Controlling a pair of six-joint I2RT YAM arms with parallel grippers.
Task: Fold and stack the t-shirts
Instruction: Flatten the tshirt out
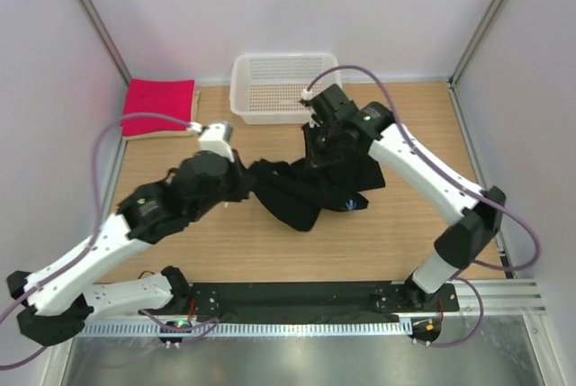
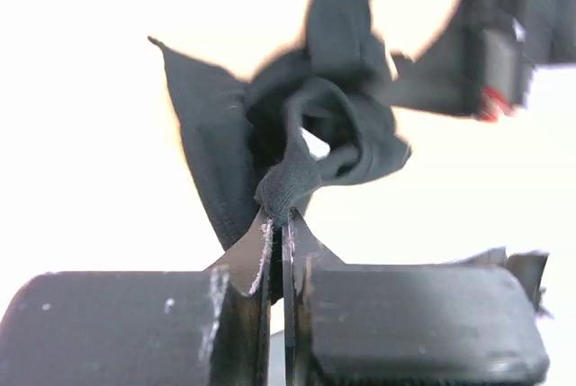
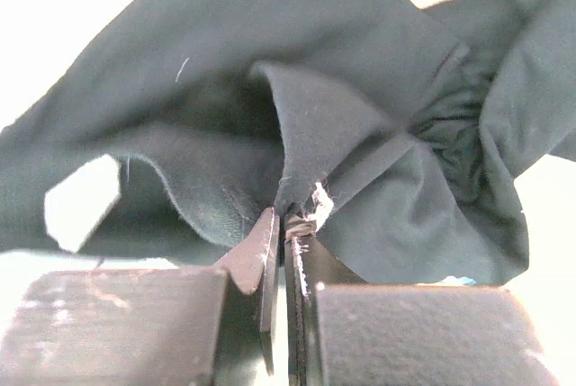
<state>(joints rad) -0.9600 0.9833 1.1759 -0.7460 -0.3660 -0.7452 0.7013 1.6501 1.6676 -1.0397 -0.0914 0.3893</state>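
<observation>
The black t-shirt (image 1: 306, 190) hangs bunched over the middle of the table, held between both grippers; its tiny blue mark (image 1: 351, 203) faces up. My left gripper (image 1: 241, 179) is shut on a pinched fold at the shirt's left end, seen in the left wrist view (image 2: 282, 217) with the cloth (image 2: 297, 134) twisted beyond it. My right gripper (image 1: 326, 148) is shut on a fold near the shirt's middle, seen in the right wrist view (image 3: 290, 219) with the cloth (image 3: 297, 71) draped beyond. The pink-red t-shirt (image 1: 159, 105) lies folded at the far left on a beige one (image 1: 160, 131).
A white mesh basket (image 1: 277, 87) stands at the back middle of the wooden table (image 1: 405, 233). Frame posts run up at the far corners, with white walls around. A black rail runs along the near edge by the arm bases.
</observation>
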